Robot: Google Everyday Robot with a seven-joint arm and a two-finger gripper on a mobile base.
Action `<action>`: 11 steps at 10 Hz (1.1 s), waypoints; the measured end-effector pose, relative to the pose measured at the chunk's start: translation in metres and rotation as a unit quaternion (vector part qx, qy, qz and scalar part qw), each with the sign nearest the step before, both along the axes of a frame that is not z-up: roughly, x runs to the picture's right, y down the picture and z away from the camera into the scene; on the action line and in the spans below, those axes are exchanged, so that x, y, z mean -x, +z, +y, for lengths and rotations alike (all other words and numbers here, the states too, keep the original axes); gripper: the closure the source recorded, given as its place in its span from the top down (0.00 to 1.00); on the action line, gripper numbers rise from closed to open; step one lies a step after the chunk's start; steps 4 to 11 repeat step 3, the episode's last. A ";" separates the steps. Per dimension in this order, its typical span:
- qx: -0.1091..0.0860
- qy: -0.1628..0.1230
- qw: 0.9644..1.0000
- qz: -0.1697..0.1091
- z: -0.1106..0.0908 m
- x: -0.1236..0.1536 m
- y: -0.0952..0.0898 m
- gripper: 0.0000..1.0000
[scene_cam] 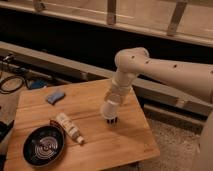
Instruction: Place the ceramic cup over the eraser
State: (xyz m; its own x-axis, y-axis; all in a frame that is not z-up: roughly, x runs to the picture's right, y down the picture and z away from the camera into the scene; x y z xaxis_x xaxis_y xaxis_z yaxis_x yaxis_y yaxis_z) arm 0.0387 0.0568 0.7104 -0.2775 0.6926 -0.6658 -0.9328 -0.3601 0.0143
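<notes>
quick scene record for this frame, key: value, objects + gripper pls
surface: wooden table
gripper: pointing down near the table's right-centre, well above the wood
eraser: blue, at the back-left of the table, well apart from the gripper
tube: white, lying at an angle, front-left, beside the bowl
bowl: dark, front-left corner, upright
ceramic cup: cannot be picked out apart from the gripper
arm: white, enters from the right
</notes>
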 end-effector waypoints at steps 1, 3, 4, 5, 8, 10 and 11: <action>0.002 -0.002 1.000 0.001 0.001 0.001 0.000 0.60; 0.002 -0.001 1.000 0.000 0.002 0.005 0.003 0.42; 0.002 -0.001 1.000 0.000 0.002 0.005 0.003 0.42; 0.002 -0.001 1.000 0.000 0.002 0.005 0.003 0.42; 0.002 -0.001 1.000 0.000 0.002 0.005 0.003 0.42; 0.002 -0.001 1.000 0.000 0.002 0.005 0.003 0.42; 0.002 -0.001 1.000 0.000 0.002 0.005 0.003 0.42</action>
